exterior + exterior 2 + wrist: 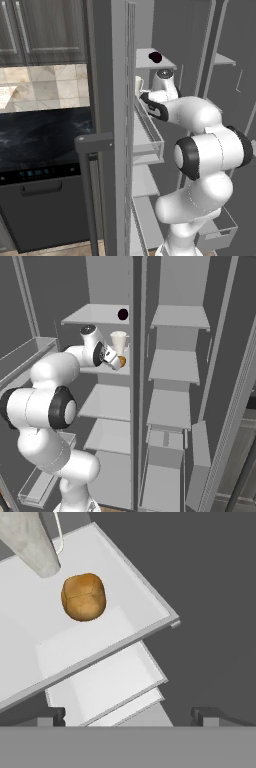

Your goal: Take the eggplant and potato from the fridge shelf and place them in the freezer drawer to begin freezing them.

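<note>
The potato point(83, 597) is a tan-orange lump lying on a white fridge shelf point(120, 639), beside the white cup point(32, 542). My gripper point(129, 717) is open, its jaws spread wide, and it stands back from the potato with nothing between the fingers. From the right base view the gripper point(116, 362) hovers just at the potato point(122, 361), below the cup point(118, 342). The eggplant point(123, 314), small and almost black, rests one shelf higher and also shows as the eggplant point(155, 57). The freezer drawer point(165, 456) is a grey bin low in the right compartment.
The open fridge door point(112, 125) with its see-through bins point(150, 145) stands close on the left of my arm. Another thin-framed bin point(40, 483) is low by the base. Bare shelves point(110, 401) lie below the potato's shelf.
</note>
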